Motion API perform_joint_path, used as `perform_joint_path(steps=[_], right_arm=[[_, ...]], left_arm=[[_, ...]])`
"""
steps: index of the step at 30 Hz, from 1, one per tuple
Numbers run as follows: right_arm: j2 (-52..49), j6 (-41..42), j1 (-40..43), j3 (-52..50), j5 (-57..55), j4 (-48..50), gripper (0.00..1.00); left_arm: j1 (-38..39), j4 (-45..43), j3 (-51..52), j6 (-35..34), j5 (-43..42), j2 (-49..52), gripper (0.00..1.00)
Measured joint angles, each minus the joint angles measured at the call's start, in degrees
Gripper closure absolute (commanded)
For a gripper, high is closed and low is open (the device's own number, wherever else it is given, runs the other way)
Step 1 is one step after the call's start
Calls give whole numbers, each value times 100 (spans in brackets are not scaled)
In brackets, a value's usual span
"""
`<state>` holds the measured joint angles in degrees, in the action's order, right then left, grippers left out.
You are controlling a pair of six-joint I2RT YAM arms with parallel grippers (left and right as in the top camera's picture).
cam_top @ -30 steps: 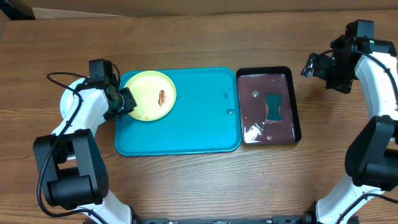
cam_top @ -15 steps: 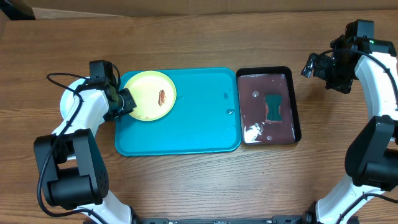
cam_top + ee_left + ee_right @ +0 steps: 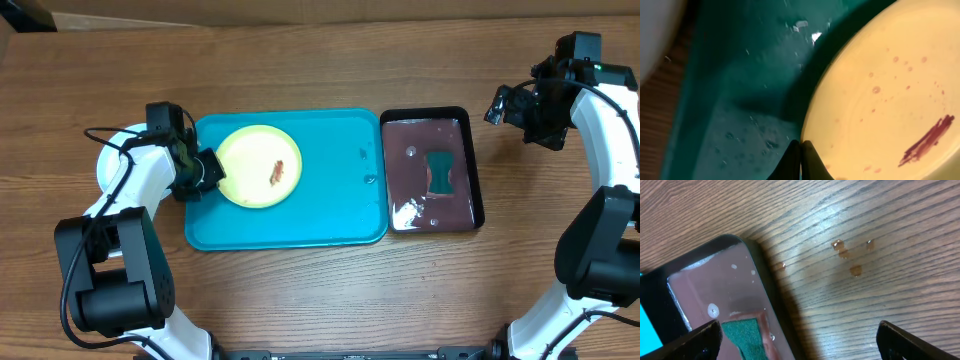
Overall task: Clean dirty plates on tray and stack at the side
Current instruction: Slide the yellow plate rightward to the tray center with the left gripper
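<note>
- Overhead: my left end effector (image 3: 208, 172) has clamped shut and dragged the yellow-green plate (image 3: 255, 160) from the tray (image 3: 330, 215) corner toward its middle, ready for wiping. The black tray (image 3: 476, 150) holds murky liquid and a green sponge (image 3: 441, 170).
- Left wrist: my fingers (image 3: 790, 162) pinch the smeared plate's rim.
- Right wrist: my right end effector (image 3: 799, 330) hangs spread wide above the table (image 3: 865, 220), empty.

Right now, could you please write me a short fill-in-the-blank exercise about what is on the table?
1. The yellow-green plate lies on the large tray, whose colour is ___.
2. The green sponge sits in the narrow tray, whose colour is ___.
3. The left fingers are shut on the plate's ___.
4. The right fingers stand wide ___.

Missing words: turquoise; black; rim; open.
</note>
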<state>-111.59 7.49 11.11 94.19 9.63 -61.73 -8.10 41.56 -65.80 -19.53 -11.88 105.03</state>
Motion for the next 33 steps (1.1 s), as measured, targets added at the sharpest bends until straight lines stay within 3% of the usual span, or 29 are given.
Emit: perform_joint_path(steps=[8,10,12,16,22,33], right_arm=[[0,-2,0,0,2,4,0],[0,-2,0,0,2,0,0],[0,-2,2,0,0,4,0],[0,-2,0,0,0,0,0],[0,0,0,0,0,2,0],[0,-2,0,0,0,2,0]], left_arm=[[243,619,9,2,-612,0,96],[380,636,11,2,-660,0,87],[553,463,20,24,-704,0,71],[702,199,15,7,-756,0,62],[699,-20,-232,48,-417,0,60],[1067,-669,-345,610,173,0,67]])
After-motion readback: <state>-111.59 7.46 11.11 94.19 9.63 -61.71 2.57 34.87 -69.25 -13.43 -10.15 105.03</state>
